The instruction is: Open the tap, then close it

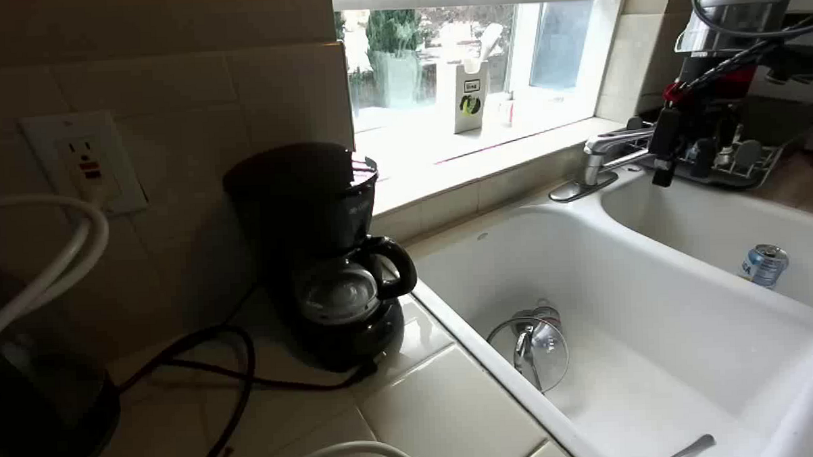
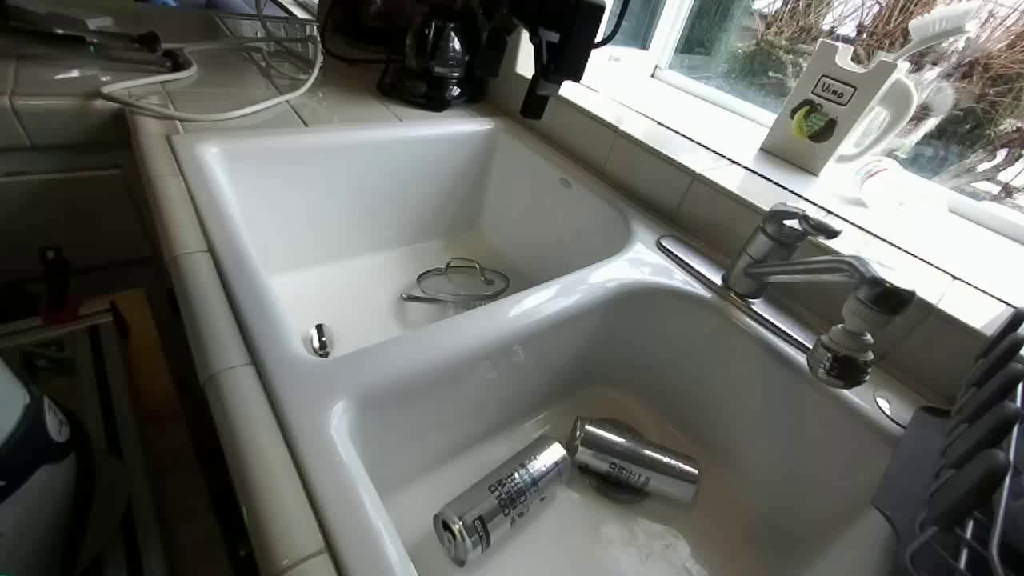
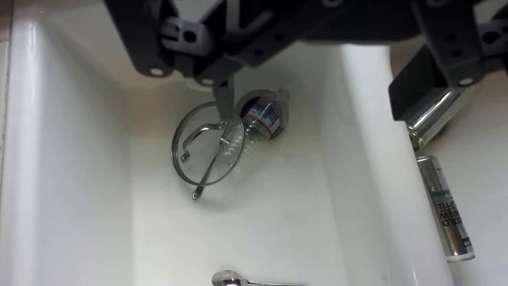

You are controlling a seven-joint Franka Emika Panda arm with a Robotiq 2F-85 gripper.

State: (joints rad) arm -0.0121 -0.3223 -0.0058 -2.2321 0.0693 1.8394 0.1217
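Note:
The chrome tap (image 1: 592,164) stands on the back rim of the white double sink. In an exterior view the whole tap (image 2: 748,276) shows, with its lever handle (image 2: 788,224) on top and its spout (image 2: 868,284) over the basin with the cans. No water stream shows under the spout. My gripper (image 1: 664,165) overlaps the spout's end in an exterior view. In an exterior view the gripper (image 2: 516,84) is high near the coffee maker, apart from the tap. In the wrist view the gripper (image 3: 317,105) is open and empty, fingers wide apart. The tap is out of the wrist view.
A glass lid (image 3: 180,139), a plastic bottle (image 3: 264,115) and a spoon (image 3: 229,279) lie in a basin. Silver cans (image 2: 504,500) lie in the neighbouring basin. A coffee maker (image 1: 312,245), a dish rack (image 2: 972,480) and a sill box (image 2: 828,108) stand around the sink.

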